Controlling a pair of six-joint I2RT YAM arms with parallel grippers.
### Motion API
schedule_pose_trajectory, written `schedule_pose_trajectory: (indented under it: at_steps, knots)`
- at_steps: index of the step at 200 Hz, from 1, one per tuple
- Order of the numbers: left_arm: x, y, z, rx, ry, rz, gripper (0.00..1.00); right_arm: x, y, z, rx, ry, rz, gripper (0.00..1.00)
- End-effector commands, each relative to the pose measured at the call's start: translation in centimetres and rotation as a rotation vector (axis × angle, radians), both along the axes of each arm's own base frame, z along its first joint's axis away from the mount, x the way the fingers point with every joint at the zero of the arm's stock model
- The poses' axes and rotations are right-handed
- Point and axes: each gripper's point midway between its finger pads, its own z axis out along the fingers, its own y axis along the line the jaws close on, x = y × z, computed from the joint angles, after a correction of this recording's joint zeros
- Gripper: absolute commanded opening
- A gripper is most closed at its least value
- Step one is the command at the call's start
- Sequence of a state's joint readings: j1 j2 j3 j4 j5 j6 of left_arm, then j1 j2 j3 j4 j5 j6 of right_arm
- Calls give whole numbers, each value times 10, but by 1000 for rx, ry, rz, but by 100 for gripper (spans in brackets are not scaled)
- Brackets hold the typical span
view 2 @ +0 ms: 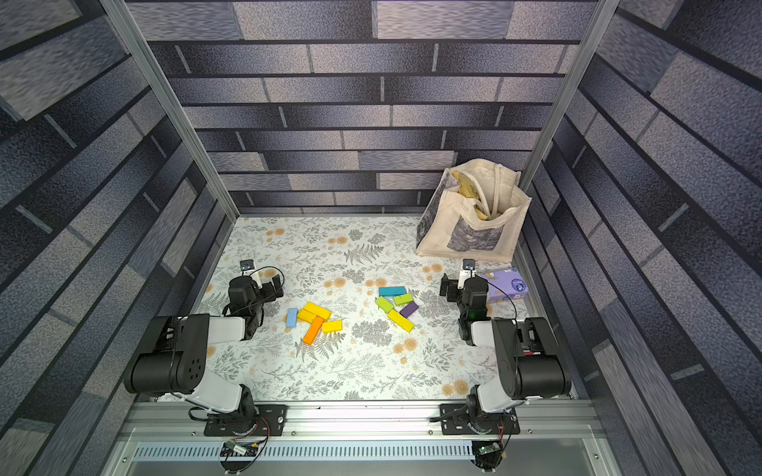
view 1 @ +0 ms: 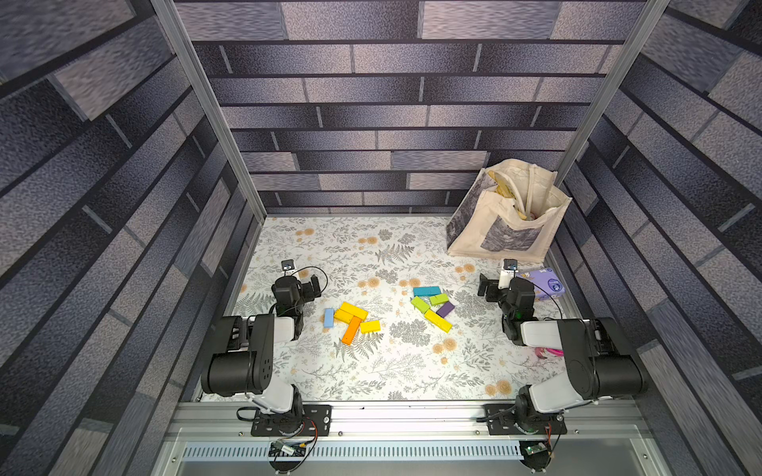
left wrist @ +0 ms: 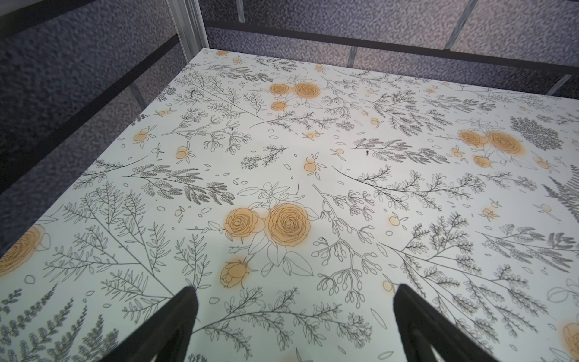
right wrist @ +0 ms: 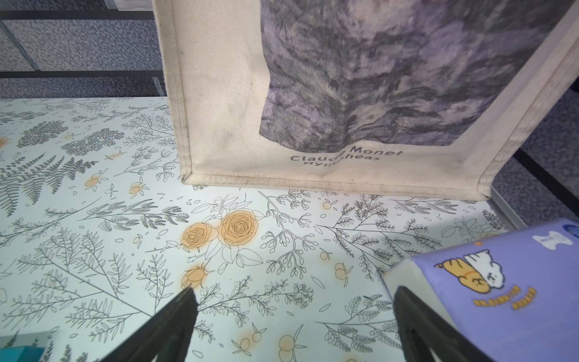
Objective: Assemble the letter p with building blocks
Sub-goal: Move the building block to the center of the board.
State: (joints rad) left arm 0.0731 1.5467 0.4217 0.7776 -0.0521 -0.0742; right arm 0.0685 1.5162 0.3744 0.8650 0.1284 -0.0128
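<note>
Floral-print tabletop (view 1: 371, 371) boxed in by brick-pattern walls (view 1: 371, 103). Building blocks (view 1: 354, 311) loose in two clusters mid-surface. Canvas tote bag (view 1: 507, 230) at far right corner, lilac tissue pack (view 1: 546, 282) along right edge. Left gripper (left wrist: 296, 287) and right gripper (right wrist: 294, 289) spread wide, empty.

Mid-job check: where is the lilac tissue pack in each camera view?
In a top view: tissue pack at right, just below the tote bag.
In a top view: same spot.
Left wrist: not in it.
Right wrist: close up, beside one jaw.
Shared landmark: the tote bag, absent from left wrist only.
</note>
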Motion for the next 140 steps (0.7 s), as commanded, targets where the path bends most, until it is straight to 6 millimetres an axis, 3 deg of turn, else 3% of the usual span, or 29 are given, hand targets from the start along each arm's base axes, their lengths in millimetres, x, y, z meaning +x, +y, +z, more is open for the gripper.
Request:
schedule_pose_trajectory:
  at_steps: [1,140]
  knots:
    - [6,0,10,10,-21,0,100,0,-1,-2,1,2,3,100]
    - [5,-1,10,22,-29,0,100,0,-1,-2,1,2,4,100]
